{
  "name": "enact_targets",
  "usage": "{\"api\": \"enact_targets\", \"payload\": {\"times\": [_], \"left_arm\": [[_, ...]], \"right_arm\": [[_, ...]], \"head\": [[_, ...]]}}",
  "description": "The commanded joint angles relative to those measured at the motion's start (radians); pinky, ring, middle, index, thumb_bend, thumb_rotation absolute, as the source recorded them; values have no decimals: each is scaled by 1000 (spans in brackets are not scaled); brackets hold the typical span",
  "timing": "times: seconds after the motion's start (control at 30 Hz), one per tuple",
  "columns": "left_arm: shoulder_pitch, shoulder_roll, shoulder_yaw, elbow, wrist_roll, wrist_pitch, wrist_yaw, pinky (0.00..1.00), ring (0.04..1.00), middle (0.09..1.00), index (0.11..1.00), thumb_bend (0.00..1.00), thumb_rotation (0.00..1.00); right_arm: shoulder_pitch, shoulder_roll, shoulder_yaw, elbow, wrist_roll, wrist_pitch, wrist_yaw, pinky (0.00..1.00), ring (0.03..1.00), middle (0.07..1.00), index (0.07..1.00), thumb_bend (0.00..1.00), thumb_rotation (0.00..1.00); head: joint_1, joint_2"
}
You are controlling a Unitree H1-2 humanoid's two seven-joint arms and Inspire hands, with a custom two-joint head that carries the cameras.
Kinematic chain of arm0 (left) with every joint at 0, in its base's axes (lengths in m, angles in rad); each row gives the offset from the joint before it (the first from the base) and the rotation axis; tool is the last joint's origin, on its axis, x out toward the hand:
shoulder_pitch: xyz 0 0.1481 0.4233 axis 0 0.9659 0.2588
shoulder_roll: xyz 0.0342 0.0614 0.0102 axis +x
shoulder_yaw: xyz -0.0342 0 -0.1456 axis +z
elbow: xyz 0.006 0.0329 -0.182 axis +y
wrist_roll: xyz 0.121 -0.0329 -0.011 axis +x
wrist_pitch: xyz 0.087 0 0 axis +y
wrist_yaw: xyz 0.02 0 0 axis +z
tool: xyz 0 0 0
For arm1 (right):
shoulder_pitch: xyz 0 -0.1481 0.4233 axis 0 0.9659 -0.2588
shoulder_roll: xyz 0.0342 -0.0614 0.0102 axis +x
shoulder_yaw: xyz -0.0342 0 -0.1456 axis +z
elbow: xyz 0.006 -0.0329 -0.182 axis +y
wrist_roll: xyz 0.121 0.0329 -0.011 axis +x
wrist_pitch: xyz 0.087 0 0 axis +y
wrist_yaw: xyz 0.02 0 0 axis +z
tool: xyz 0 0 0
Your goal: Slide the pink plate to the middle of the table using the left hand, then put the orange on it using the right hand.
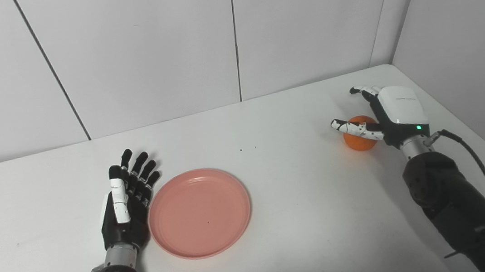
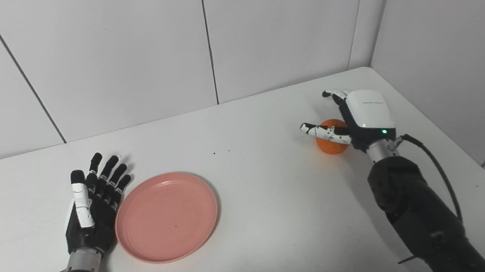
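Note:
A round pink plate point(image 1: 199, 212) lies flat on the white table, left of centre. My left hand point(image 1: 126, 199) stands edge-on against the plate's left rim, palm toward it, fingers straight and apart, holding nothing. The orange point(image 1: 358, 140) sits on the table at the far right. My right hand point(image 1: 386, 115) hovers over and just right of the orange, thumb and fingers spread around it without closing; the hand hides part of the fruit.
The white table point(image 1: 298, 221) ends at panel walls behind and to the right. The right wall runs close beside my right arm. A black cable point(image 1: 478, 164) loops off the right forearm.

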Motion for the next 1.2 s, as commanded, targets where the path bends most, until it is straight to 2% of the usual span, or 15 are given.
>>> {"api": "enact_targets", "payload": {"times": [0.0,0.27,0.53,0.87,0.97,1.07,1.1,1.13,1.17], "left_arm": [[25,-3,-6,20,11,37,14,912,915,926,1000,978,878],[30,-3,-7,7,13,44,18,909,914,930,1000,982,875],[32,-3,-9,2,20,48,21,900,912,925,1000,985,880],[36,1,-9,-15,19,61,22,898,905,923,1000,977,877],[39,2,-10,-25,20,68,23,890,906,926,1000,984,873],[42,4,-11,-36,21,72,23,885,904,927,1000,980,880],[42,5,-11,-39,20,75,23,888,904,926,1000,976,877],[42,6,-11,-41,18,79,23,890,904,925,1000,975,876],[42,7,-11,-43,17,81,23,892,905,926,1000,973,877]], "right_arm": [[-42,-36,0,-14,0,-42,-37,727,781,795,760,815,1000],[-47,-36,19,-10,15,-28,-13,748,792,801,763,827,1000],[-57,-41,48,6,9,-31,-6,748,782,797,764,792,1000],[-62,-53,80,50,-20,9,9,751,783,797,756,805,1000],[-57,-48,82,61,-19,19,10,684,747,769,726,803,968],[-54,-36,77,85,-35,26,-37,568,651,706,667,791,945],[-54,-31,74,96,-38,27,-58,506,587,651,622,778,958],[-54,-24,68,114,-34,22,-83,484,565,632,606,774,963],[-54,-20,65,125,-31,17,-100,424,497,567,549,743,928]], "head": [[2,-1],[8,4],[15,7],[23,14],[27,17],[33,25],[33,25],[32,27],[32,27]]}}
